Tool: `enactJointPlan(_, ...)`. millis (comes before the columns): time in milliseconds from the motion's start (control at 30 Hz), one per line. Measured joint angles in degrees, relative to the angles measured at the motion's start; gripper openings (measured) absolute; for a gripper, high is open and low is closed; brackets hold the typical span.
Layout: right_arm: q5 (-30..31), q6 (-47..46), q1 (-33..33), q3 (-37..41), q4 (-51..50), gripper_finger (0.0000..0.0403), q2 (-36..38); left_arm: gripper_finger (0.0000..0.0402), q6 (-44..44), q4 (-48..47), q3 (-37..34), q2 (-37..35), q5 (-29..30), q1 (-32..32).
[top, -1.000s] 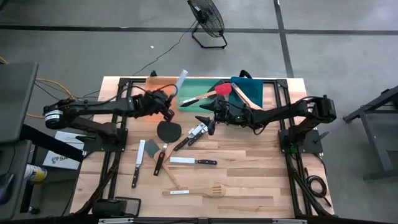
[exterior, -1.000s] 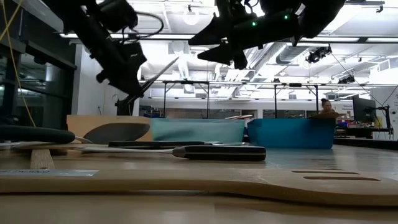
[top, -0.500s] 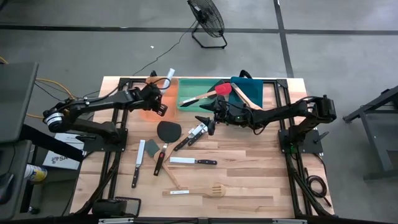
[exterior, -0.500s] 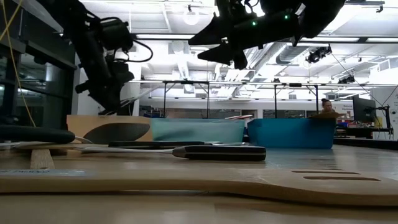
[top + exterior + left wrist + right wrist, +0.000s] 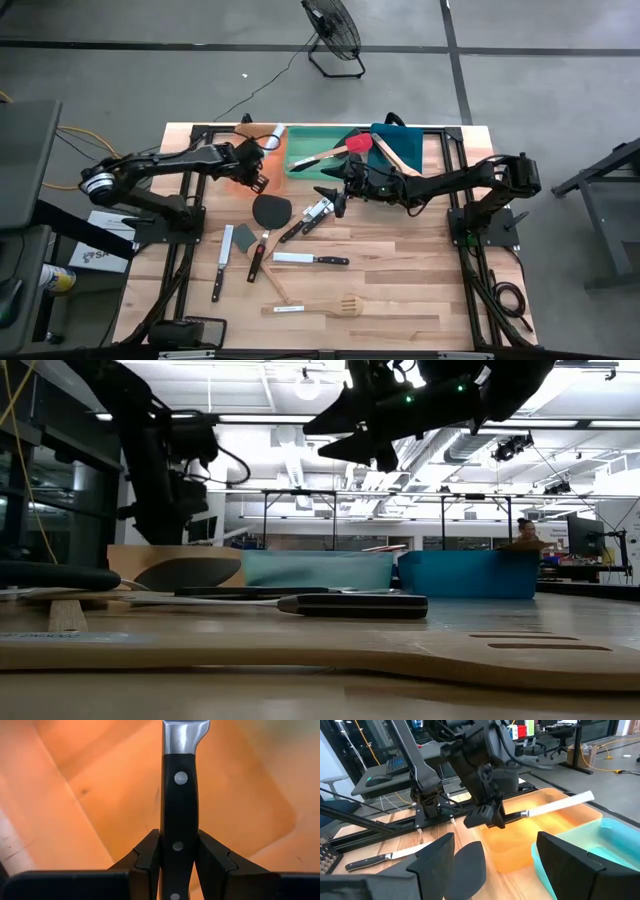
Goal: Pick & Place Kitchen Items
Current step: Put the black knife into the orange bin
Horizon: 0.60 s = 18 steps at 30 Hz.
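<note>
- Nearest the table's front edge lies a pale slotted wooden turner (image 5: 312, 307). Beyond it, several black-handled steel knives (image 5: 311, 259) and a black round-headed spatula (image 5: 270, 211) are still to be sorted.
- At mid-table the right gripper (image 5: 331, 196) hovers with its fingers spread wide and nothing between them.
- Farther back, the left gripper (image 5: 250, 166) is clamped on the black riveted handle of a steel-bladed knife (image 5: 179, 795), over the orange rectangular tray (image 5: 100, 795).
- The blade seems to reach over the tray's far rim, though the overhead view is unclear. Released there, the knife might catch the rim or tip outside.
- A green tray (image 5: 310, 140) sits alongside.
</note>
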<state>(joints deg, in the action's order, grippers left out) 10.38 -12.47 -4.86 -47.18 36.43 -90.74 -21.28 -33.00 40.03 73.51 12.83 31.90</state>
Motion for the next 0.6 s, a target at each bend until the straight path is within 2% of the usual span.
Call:
enactJointPlan(433, 0.01, 0.0, 0.0, 0.0, -0.62, 0.0275, 0.0, 0.0089, -0.02, 0.11, 0.13, 6.89, 0.0, 0.0)
enactJointPlan(600, 0.01, 0.0, 0.0, 0.0, -1.03, 0.0275, 0.0, 0.0115, -0.02, 0.35, 0.13, 6.96, 0.04, 0.02)
